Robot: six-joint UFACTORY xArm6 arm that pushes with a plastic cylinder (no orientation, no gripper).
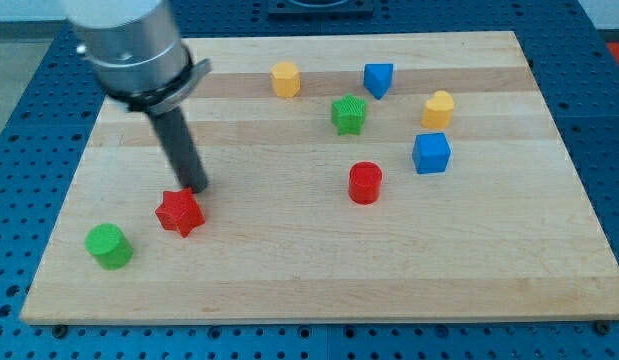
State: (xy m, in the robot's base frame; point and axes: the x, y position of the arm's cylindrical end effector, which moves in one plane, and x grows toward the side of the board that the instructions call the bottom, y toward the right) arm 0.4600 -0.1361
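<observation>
My tip rests at the upper right edge of the red star block, touching or almost touching it. The dark rod slants up to the grey arm body at the view's top left. A green cylinder lies to the lower left of the star. A red cylinder stands well to the right of my tip, near the board's middle.
A wooden board sits on a blue perforated table. Toward the view's top right lie a yellow hexagonal block, a green star block, a blue triangular block, a yellow heart-like block and a blue cube.
</observation>
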